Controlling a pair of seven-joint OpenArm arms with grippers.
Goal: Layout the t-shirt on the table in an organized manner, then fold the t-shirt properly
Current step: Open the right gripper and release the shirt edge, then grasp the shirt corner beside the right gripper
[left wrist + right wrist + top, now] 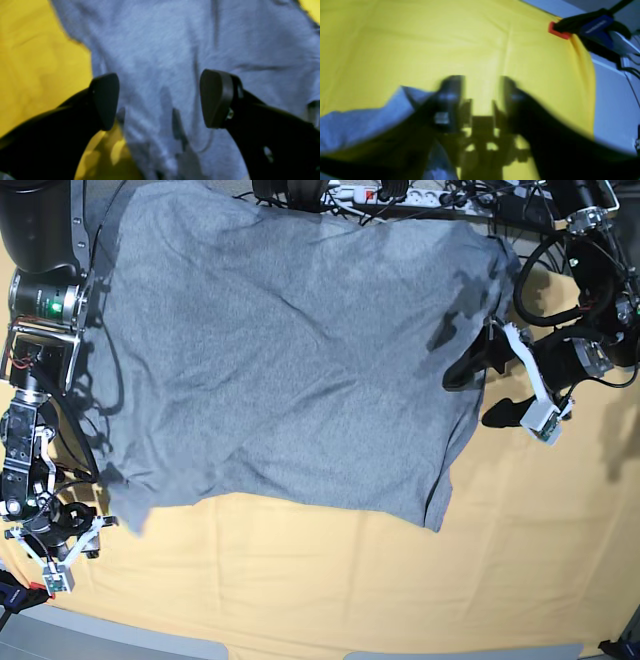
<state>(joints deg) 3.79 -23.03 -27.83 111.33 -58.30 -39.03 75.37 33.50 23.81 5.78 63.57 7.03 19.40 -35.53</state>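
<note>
The surface [330, 580] is the biggest thing here. It has a yellow-orange cloth on it, a bit wrinkled.

The shirt [280, 360] comes next. It is grey and lies spread out over the far half of the surface, reaching up to the far edge. No letters show on the side facing up. Its near edge runs slanted across the middle, and two corners hang about equally low, one near the left side and one right of the middle. There are soft folds all over it.

The left claw [488, 392] is at the shirt's edge on the right side of the base view. In its own camera the claw [160, 100] is wide, with grey cloth showing between the two black tips. It holds nothing.

The right claw [62, 532] is near the left edge of the surface, by the shirt's left low corner. Its own camera is blurry, but the claw [482, 97] has a gap with only yellow cloth seen through it. A bit of shirt lies just beside it.

A clamp [585, 25] grips the cloth at one corner.
</note>
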